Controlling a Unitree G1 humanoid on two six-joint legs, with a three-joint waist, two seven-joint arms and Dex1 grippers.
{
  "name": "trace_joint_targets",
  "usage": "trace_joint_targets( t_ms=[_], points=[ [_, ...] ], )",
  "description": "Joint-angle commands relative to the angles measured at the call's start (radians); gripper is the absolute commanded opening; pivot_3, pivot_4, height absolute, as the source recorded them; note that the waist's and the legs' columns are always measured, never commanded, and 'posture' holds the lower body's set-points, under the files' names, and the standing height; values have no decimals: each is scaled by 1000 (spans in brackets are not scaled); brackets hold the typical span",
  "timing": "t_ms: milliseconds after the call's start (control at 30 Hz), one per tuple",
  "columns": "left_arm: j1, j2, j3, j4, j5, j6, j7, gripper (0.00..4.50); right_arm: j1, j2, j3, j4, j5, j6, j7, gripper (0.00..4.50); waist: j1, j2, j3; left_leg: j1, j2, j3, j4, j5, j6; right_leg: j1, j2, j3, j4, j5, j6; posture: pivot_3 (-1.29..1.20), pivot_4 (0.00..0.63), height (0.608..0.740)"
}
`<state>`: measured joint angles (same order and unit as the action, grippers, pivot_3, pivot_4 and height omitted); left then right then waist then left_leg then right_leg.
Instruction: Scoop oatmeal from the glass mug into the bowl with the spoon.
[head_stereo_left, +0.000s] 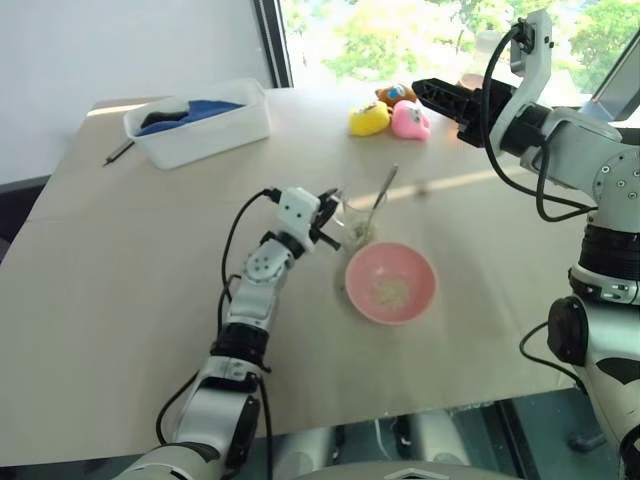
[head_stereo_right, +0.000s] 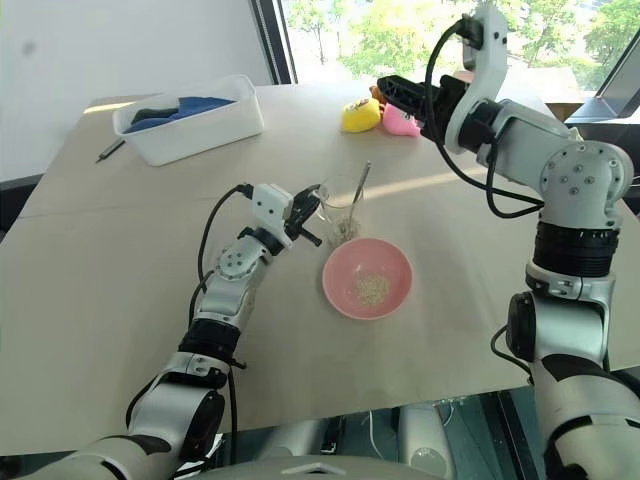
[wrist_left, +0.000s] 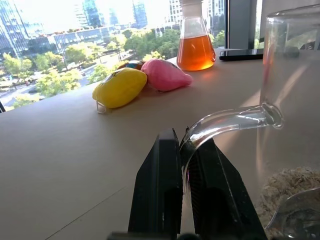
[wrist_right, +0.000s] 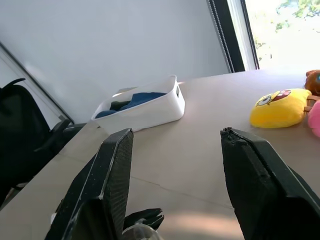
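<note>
Your left gripper (wrist_left: 186, 165) is clamped on the mug's handle; the mug (head_stereo_left: 357, 222) holds oatmeal (wrist_left: 287, 185) and the spoon (head_stereo_left: 381, 198), touching the pink bowl (head_stereo_left: 390, 283). Your right gripper (wrist_right: 175, 145) hangs high, fingers apart, empty, above the table.

— How is the mug (head_stereo_right: 341, 210) placed?
— It is stood upright just beside the pink bowl (head_stereo_right: 367, 278), a little oatmeal (wrist_left: 285, 187) left in its bottom.
— And the spoon (head_stereo_right: 358, 195)?
— It is leaned inside the mug, handle up. A small heap of flakes is seen in the bowl.
</note>
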<state>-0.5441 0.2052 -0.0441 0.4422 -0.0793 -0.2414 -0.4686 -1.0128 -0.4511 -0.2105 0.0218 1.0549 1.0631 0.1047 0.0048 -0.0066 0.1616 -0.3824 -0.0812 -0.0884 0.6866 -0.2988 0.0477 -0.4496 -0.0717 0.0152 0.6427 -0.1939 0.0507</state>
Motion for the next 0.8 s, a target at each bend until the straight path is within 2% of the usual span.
trace_joint_targets(
  t_ms=[33,133,500,800],
  points=[
    [8,8,4,-11,2,2,-5,381,-18,3,-23,-24,-29,-29,23,2821,-1,0,0,0,0,0,0,0,0,0,0,0,0,0,0,0,150,740],
    [12,13,6,-20,12,-2,7,1406,-13,9,-26,-27,-50,-35,32,2832,-2,0,0,0,0,0,0,0,0,0,0,0,0,0,0,0,150,740],
    [56,41,9,-118,5,35,-16,1406,26,5,-37,-56,-91,-46,80,2832,-18,0,0,0,0,0,0,0,0,-1,0,0,0,0,0,0,150,740],
    [184,97,26,-347,-42,137,-49,1406,187,-60,-59,-138,-147,-92,158,2832,-16,0,0,-1,0,0,0,0,0,-1,0,0,-1,0,0,0,150,740]
  ],
)
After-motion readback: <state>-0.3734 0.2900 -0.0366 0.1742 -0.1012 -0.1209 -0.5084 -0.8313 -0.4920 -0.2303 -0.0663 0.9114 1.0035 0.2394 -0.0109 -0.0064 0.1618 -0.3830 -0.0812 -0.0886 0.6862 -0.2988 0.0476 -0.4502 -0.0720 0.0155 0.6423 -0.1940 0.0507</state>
